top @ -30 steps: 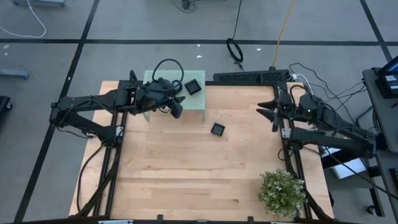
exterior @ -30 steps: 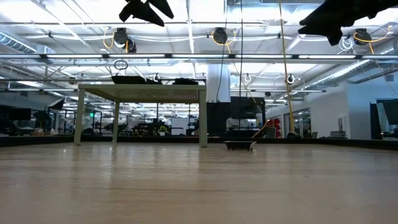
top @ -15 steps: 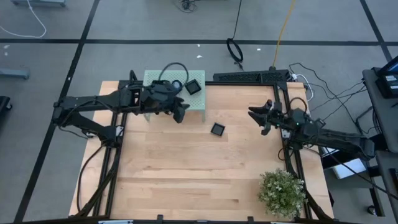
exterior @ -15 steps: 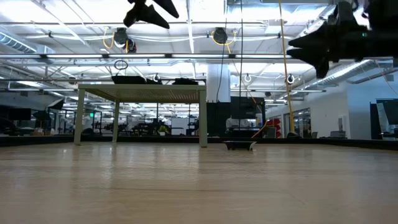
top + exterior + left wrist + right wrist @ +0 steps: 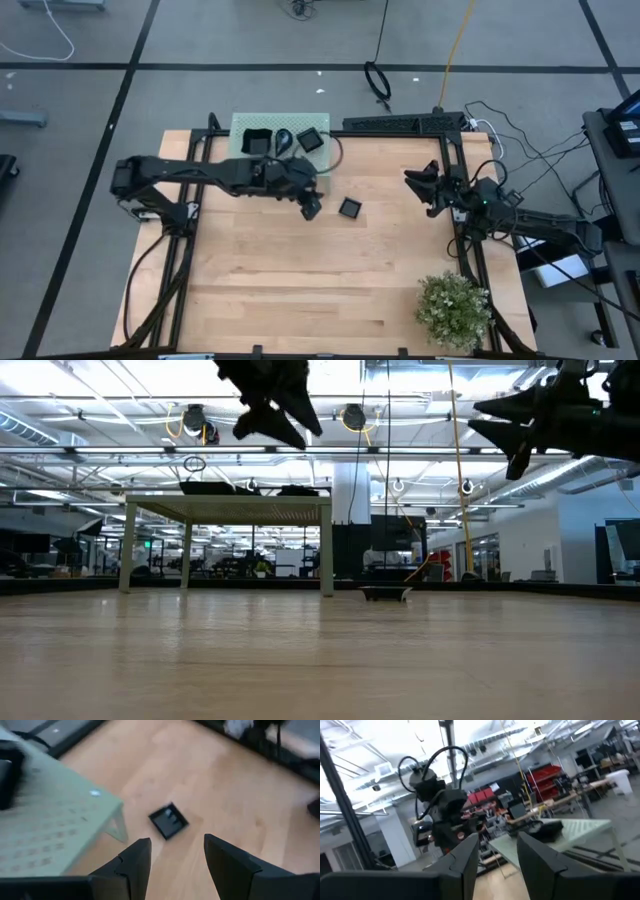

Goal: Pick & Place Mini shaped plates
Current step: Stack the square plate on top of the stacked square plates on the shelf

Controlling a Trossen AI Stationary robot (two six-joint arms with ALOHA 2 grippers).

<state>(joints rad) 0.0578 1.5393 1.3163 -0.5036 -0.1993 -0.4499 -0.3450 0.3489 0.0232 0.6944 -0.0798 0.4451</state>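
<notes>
Left tool (image 5: 311, 207) hangs above the tabletop (image 5: 300, 290) just beside the green platform (image 5: 325, 180), its fingers (image 5: 134, 865) spread apart and empty, with a small square plate (image 5: 349, 208) lying flat on the wood close by, clear of the platform's leg. The job now, I'd say, is to come straight down over that plate with the fingers straddling two opposite edges, low enough to catch the shallow rim before closing; it looks glossy and thin, so a high or skewed pinch could flick it away. It's black, square, with a raised rim and a shiny centre, sitting at an angle in the left wrist view (image 5: 168, 820). More black plates (image 5: 258, 142) sit up on the platform. Right tool (image 5: 426, 190) waits high at the right edge, fingers parted, holding nothing.
</notes>
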